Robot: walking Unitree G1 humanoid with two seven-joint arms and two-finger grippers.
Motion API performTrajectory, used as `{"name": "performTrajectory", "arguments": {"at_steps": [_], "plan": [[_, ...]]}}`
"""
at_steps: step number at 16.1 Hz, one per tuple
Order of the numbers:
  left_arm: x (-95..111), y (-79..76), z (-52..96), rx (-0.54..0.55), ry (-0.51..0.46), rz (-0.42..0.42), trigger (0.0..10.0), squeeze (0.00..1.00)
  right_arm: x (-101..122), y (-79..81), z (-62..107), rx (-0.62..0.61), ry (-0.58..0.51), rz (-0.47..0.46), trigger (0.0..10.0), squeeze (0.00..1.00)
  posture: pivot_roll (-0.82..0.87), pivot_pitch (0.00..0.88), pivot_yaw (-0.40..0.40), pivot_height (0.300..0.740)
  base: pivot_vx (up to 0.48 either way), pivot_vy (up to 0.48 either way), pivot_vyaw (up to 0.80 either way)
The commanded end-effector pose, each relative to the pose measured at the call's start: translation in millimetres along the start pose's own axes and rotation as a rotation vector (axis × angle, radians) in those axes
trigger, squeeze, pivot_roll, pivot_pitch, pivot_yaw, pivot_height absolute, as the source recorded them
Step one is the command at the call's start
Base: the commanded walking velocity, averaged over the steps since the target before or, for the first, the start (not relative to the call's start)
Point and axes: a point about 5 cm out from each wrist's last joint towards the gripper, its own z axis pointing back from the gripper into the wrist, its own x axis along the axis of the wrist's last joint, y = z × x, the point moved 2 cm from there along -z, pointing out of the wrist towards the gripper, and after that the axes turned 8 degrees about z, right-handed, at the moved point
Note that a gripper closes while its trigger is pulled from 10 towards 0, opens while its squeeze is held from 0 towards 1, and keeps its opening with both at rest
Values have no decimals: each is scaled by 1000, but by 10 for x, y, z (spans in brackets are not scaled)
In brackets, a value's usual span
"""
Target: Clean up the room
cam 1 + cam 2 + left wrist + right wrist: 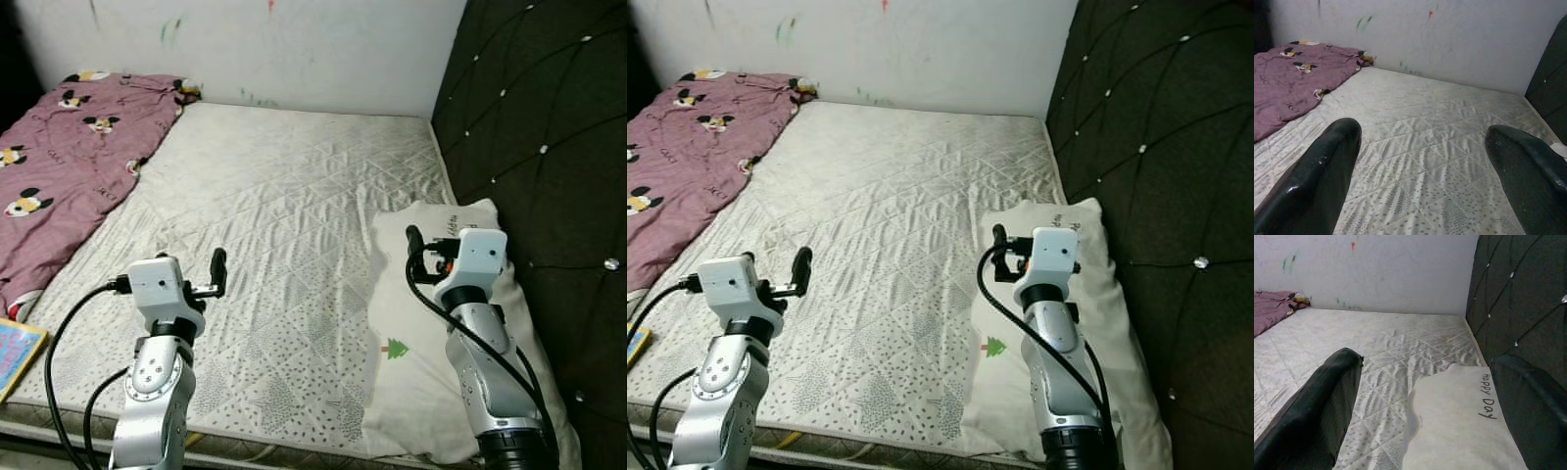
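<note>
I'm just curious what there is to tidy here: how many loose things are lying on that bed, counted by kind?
Pillows: 1, cream pillow by the headboard
Blankets: 1, maroon blanket at the far left
Books: 1, blue book at the left edge
Total: 3

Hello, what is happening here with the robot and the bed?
The robot stands at the side of a bare quilted mattress with both arms raised. The left gripper and the right gripper are open and hold nothing. A white pillow lies below the right arm, beside the dark headboard. A crumpled pink blanket lies at the far left.
</note>
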Motion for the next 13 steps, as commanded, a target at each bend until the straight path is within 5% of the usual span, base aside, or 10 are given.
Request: {"name": "performTrajectory", "arguments": {"at_steps": [1,13], "plan": [[28,1,9,0,-4,-5,10000,0,-9,33,11,16,7,-2,10000,0,-49,2,5,740,0,334,0],[38,-20,-1,-7,-1,-8,10000,0,2,67,-1,31,4,12,10000,0,-46,11,7,740,0,424,0]]}}
